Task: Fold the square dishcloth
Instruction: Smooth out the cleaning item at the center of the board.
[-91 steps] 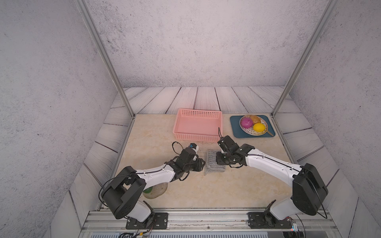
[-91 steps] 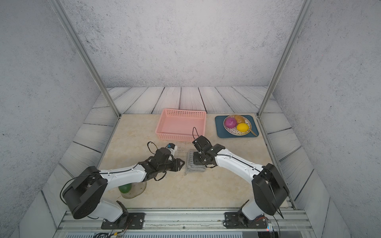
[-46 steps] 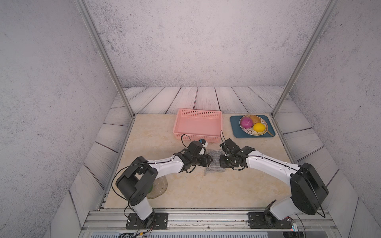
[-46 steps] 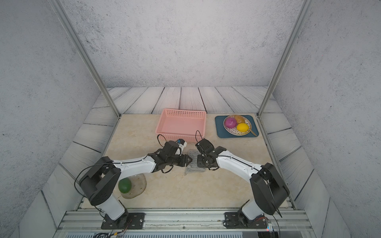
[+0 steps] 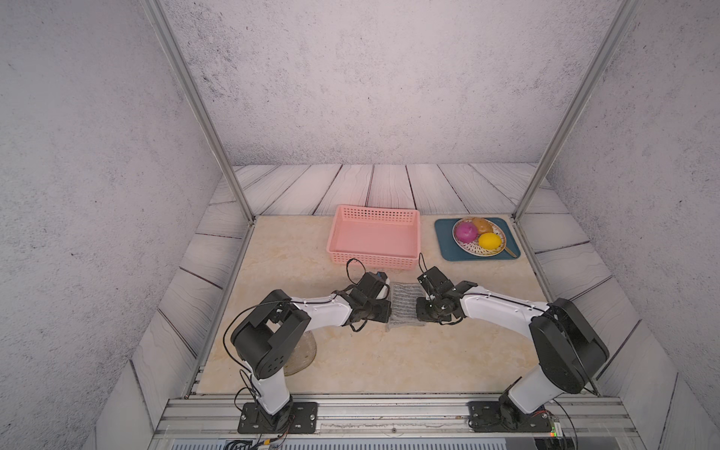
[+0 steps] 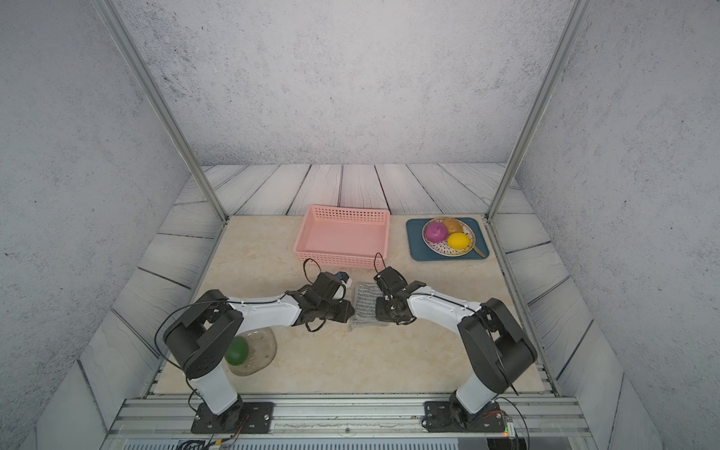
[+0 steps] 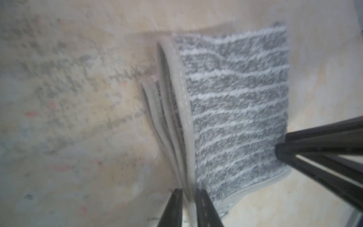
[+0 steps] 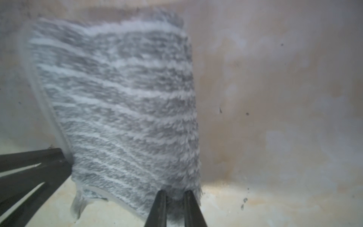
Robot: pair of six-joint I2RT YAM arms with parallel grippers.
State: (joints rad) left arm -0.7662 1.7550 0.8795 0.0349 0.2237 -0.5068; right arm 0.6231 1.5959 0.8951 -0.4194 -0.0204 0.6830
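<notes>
- Round straw-coloured mat (image 5: 306, 356): lies on the bench (image 5: 389, 362) well behind the left tool, close to that arm's base and partly hidden under the arm. A green ball (image 6: 236, 350) sits on it, visible in a top view.
- Pink basket (image 5: 374, 210): on the bench just beyond both tools, clear of them.
- Left tool (image 7: 189, 191): clenched on the square dishcloth. In the left wrist view the stacked grey hems run straight between its two fingers (image 7: 172, 208). In both top views it sits low at the cloth's left side, facing the other tool.
- Square dishcloth (image 5: 405, 302): on the bench directly between the two tools, touching both.
  - Grey and white stripes, fluffy pile.
  - Already folded: several layers fan apart along the edge at the left tool (image 7: 169, 110).
  - One loose corner droops near the left tool's tip in the right wrist view (image 8: 76, 206).
  - Wrist views are blurred, so I cannot tell whether the pinched edges are off the bench.
- Right tool (image 8: 175, 192): clenched on the dishcloth's opposite edge, where the pile bulges between its fingers (image 8: 159, 208). It sits low, facing the left tool.
- Blue tray (image 5: 444, 245): beyond the right tool and out to its right, well apart. It carries a plate (image 5: 477, 254) holding a pink fruit (image 5: 466, 232), a brown fruit (image 5: 483, 225) and a yellow fruit (image 5: 489, 241).
</notes>
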